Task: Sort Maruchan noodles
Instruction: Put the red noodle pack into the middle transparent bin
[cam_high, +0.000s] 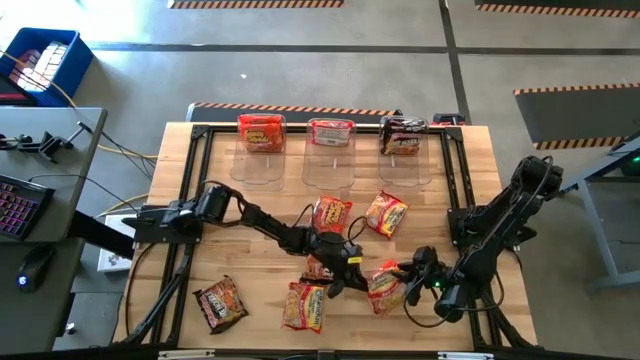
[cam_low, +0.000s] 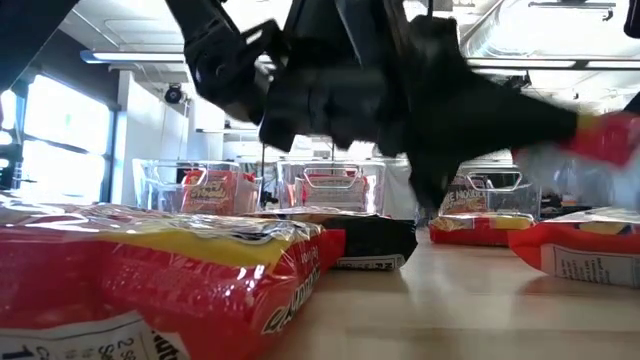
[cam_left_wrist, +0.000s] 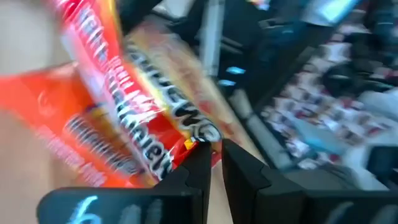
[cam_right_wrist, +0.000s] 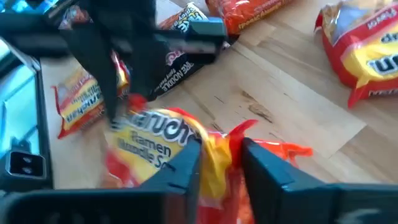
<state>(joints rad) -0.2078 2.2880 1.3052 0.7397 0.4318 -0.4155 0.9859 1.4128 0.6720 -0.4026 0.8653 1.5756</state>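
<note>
Broadly, my wooden table (cam_high: 470, 180) is laid out for sorting: three clear bins (cam_high: 329, 165) stand in a row along the far edge, each already holding one kind of packet, orange-red in the left bin, red-and-white in the middle, dark in the right. I judge these are the sorted ones, set there so each flavour has its own home. The unsorted Maruchan noodles (cam_high: 386, 213) lie scattered flat across the near half, well apart from the bins.

My left gripper (cam_high: 338, 272) reaches out to the middle of that scatter; its wrist view shows my fingers nearly pressed together, pinching the crimped edge of an orange-red packet (cam_left_wrist: 118, 124), a thin edge that is probably the easiest hold.

My right gripper (cam_right_wrist: 221, 158) hangs low near the front right, jaws straddling the same packet (cam_high: 385, 288), its crinkled end between them.
</note>
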